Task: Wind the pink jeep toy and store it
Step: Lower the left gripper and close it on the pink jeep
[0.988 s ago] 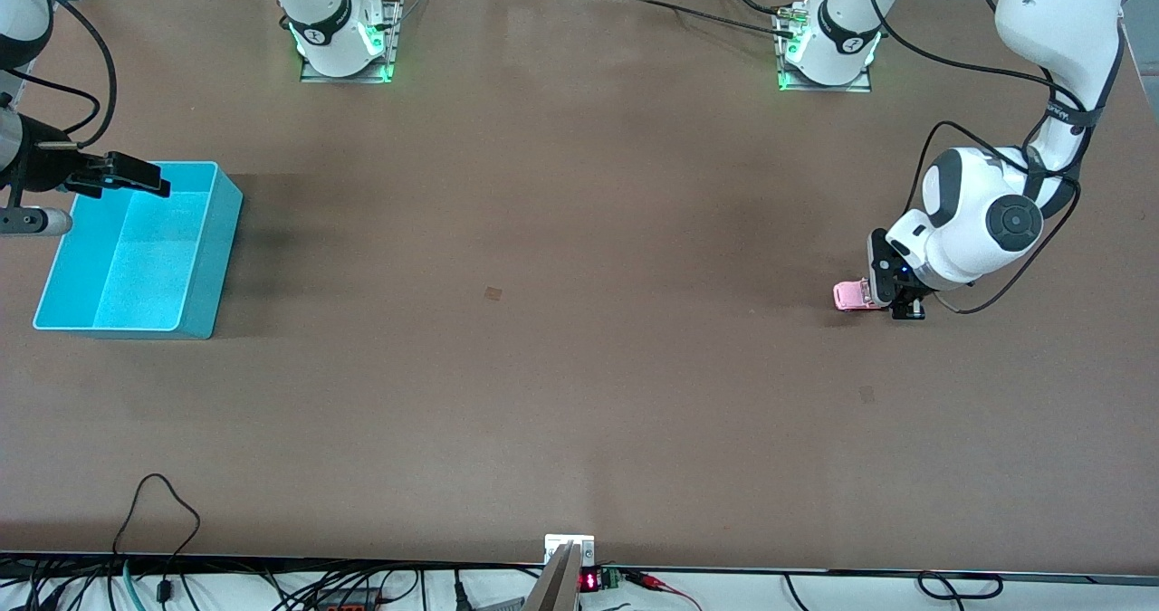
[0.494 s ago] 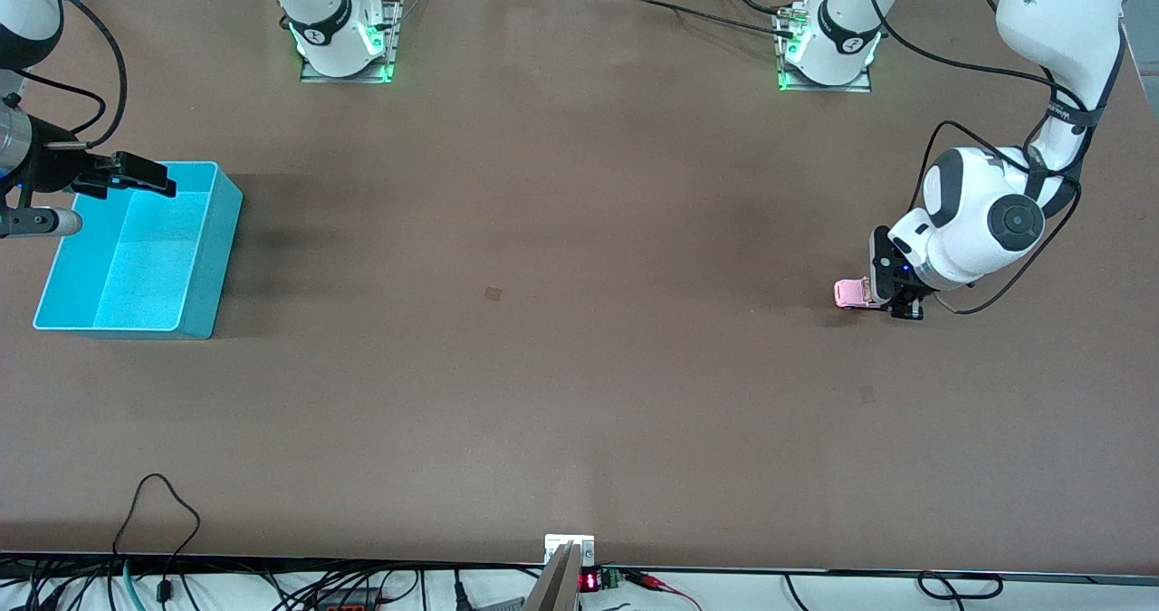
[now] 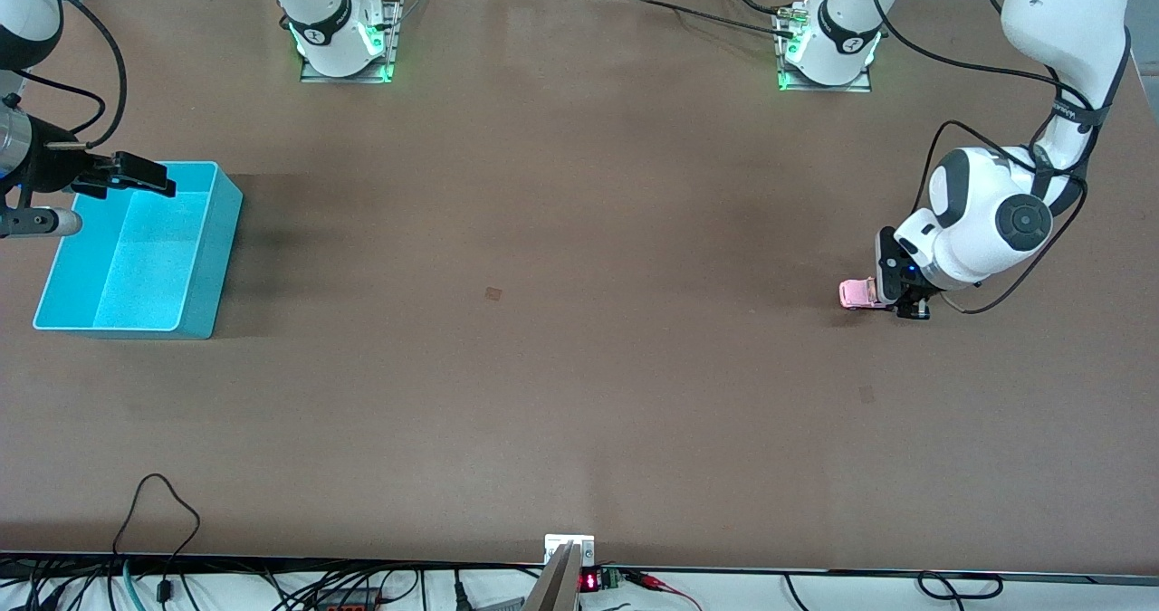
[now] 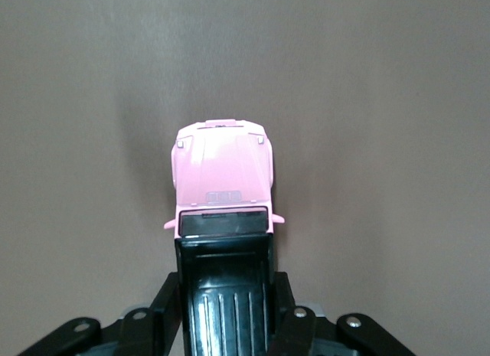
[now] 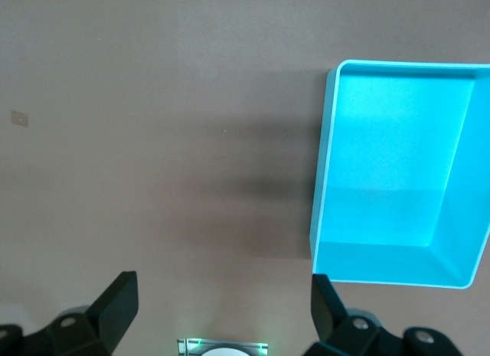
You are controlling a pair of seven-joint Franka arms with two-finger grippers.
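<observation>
The left pincer (image 3: 898,301) is sitting low at the left arm's end of the surface (image 3: 579,321), and it is closed on the pink jeep toy (image 3: 856,293). In the left wrist view, the two fingers (image 4: 170,302) are pressing on the sides of the black rear roof, while the pink hood of the pink jeep toy (image 4: 222,178) is sticking out in front of them. The toy is resting just on the surface. The right pincer (image 3: 127,175) is waiting with its fingers wide apart and is holding nothing, over the edge of the turquoise bin (image 3: 195,312) at the right arm's end. The bin (image 5: 329,249) is looking empty inside.
</observation>
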